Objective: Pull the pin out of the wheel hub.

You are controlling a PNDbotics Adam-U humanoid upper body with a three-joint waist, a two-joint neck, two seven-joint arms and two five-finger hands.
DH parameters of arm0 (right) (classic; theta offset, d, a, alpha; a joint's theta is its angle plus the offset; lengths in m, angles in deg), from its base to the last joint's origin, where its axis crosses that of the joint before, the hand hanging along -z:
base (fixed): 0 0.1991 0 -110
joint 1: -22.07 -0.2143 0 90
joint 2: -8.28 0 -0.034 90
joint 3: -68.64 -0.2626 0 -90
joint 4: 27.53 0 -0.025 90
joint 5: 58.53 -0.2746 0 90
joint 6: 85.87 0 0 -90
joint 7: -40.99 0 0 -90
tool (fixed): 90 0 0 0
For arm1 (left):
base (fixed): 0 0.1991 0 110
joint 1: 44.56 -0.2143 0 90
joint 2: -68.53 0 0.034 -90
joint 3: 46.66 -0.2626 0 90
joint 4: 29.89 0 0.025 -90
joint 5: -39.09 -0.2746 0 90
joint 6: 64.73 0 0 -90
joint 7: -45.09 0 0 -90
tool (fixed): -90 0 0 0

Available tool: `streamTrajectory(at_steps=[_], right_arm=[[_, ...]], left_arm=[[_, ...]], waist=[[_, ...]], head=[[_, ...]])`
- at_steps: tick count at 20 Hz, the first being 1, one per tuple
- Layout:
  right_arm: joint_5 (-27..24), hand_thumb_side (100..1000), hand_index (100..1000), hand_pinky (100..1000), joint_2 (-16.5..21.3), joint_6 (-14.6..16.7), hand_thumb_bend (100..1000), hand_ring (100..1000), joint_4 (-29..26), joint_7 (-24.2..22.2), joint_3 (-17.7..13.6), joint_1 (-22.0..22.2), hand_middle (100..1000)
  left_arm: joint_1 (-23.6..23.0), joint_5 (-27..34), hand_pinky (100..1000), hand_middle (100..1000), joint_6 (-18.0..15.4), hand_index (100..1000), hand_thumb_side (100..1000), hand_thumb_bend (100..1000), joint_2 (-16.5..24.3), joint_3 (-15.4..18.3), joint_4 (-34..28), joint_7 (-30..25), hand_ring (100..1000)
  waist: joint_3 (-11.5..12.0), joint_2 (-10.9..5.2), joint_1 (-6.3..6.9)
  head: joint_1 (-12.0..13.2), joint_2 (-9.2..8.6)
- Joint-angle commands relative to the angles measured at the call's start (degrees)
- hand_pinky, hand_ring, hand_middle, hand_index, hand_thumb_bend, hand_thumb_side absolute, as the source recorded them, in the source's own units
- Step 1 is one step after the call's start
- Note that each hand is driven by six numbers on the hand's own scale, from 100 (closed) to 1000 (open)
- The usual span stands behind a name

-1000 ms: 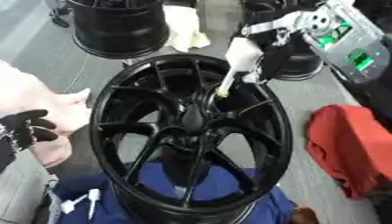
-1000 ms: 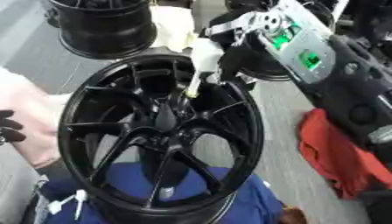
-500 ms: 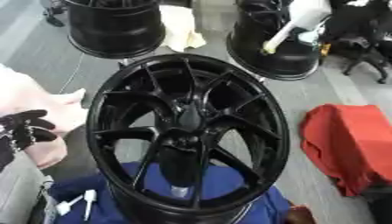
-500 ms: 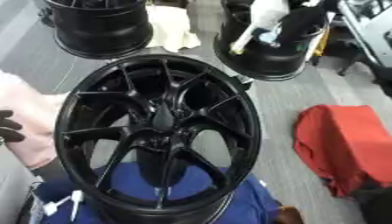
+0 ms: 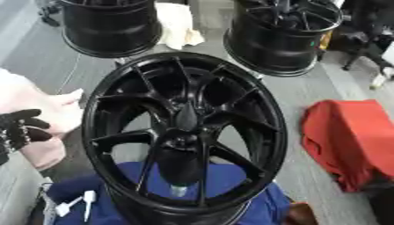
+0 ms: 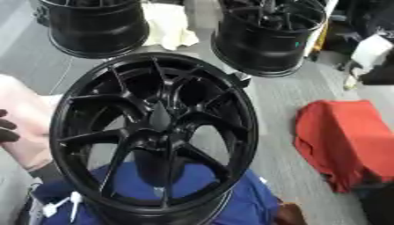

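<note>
wheel hub [image 5: 184, 132] centre, left hand [image 5: 17, 127] curled apart

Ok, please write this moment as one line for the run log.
wheel hub: upright on blue cloth | pin: not seen | left hand: at left edge, curled, empty | right hand: partly in view at right edge

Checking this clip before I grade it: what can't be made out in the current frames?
- Right hand: only partly in view, at the right edge.
- Pin: not identifiable on the wheel hub; the hub is black on black and blurred.
- Left hand: cut by the left edge of the left eye view; only dark curled fingers show, holding nothing visible.
- Small white items on the blue cloth: too small to name.
</note>
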Motion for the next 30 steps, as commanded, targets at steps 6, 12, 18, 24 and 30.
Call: streamTrajectory(at_steps=[6,12,18,24,30], right_arm=[[-6.71,444,939,807,-7.04,1.62,377,858,3.04,34.95,-7.05,4.14,878],[-11.25,390,900,744,-12.36,9.97,297,802,-1.48,45.58,-1.0,4.48,809],[-12.97,379,858,679,-19.01,18.15,260,701,-5.13,47.31,5.18,4.94,719],[-18.87,390,824,657,-25.24,27.21,248,661,-2.71,50.28,10.33,7.48,674],[-23.15,456,818,655,-27.52,33.35,196,654,3.46,51.09,12.49,8.25,662]], left_arm=[[0.5,0.14,834,692,-0.76,885,876,100,0.65,0.31,-0.53,0.07,709],[0.6,0.11,834,692,-1.04,884,875,100,0.36,0.17,-0.22,0.07,710],[0.33,-1.26,832,690,-4.08,882,860,100,0.95,1.25,1.6,0.07,709],[-0.51,-2.92,830,687,-14.82,879,849,100,4.28,3.16,11.11,0.07,708],[-0.54,-3.86,829,683,-22.77,876,859,100,4.32,3.44,20.56,0.07,704]], waist=[[-0.27,-0.46,0.68],[0.31,-0.39,1.13],[0.6,0.07,1.68],[0.67,0.56,2.08],[1.03,0.95,2.18]], head=[[0.37,-0.07],[0.45,-0.07],[0.75,-0.21],[0.14,-1.01],[-0.67,-1.87]])
